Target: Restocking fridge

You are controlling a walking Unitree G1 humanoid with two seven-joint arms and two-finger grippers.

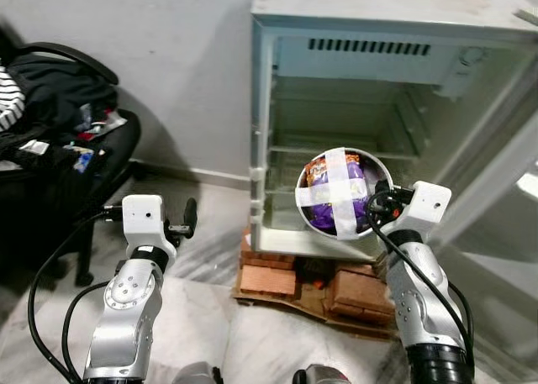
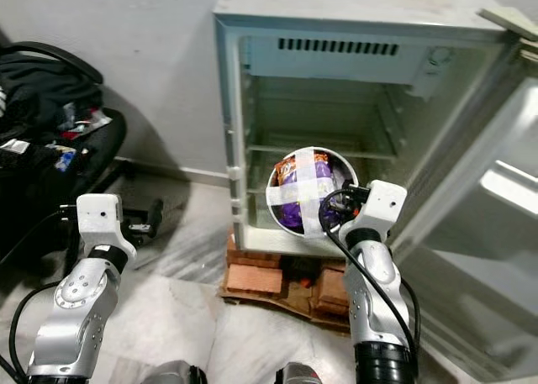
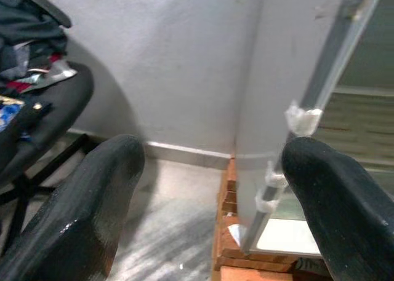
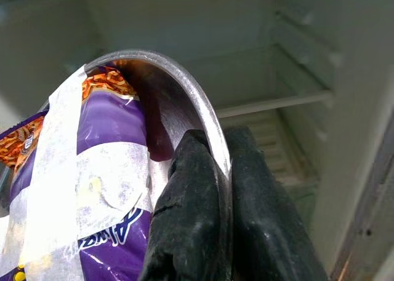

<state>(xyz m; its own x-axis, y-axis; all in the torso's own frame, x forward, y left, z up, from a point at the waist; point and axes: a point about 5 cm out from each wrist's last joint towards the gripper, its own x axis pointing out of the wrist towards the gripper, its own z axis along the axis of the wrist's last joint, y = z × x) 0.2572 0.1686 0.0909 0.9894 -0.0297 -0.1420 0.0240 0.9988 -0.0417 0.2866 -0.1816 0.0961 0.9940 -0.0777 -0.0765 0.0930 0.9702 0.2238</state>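
Nearest the camera, both silver arms reach forward over the pale marble floor (image 1: 210,325). On the robot's left, the left gripper (image 3: 212,189) hangs low with its two black fingers (image 3: 86,213) spread wide and nothing between them, pointing at the fridge's outer side wall and the grey room wall (image 1: 185,73) beyond. On the robot's right, the right gripper (image 4: 212,213) pinches the rim of a round metal bowl (image 1: 377,167), one finger inside the wall and one outside, pressed tight against the thin edge. That bowl is tipped so its mouth faces the camera, and it holds a purple and orange snack packet (image 1: 334,195) strapped in with a cross of white tape (image 1: 338,191). Bowl and packet hang in front of the lower part of the open fridge (image 1: 277,39), at about the level of its bottom shelf. Below them, the fridge stands on a stack of red bricks (image 1: 269,270) laid on cardboard. Further back, the fridge's pale interior shows bare shelves (image 2: 303,140), with its door (image 2: 496,199) swung open on the right. Off to the far left stands a black chair (image 1: 59,165) heaped with dark clothes.
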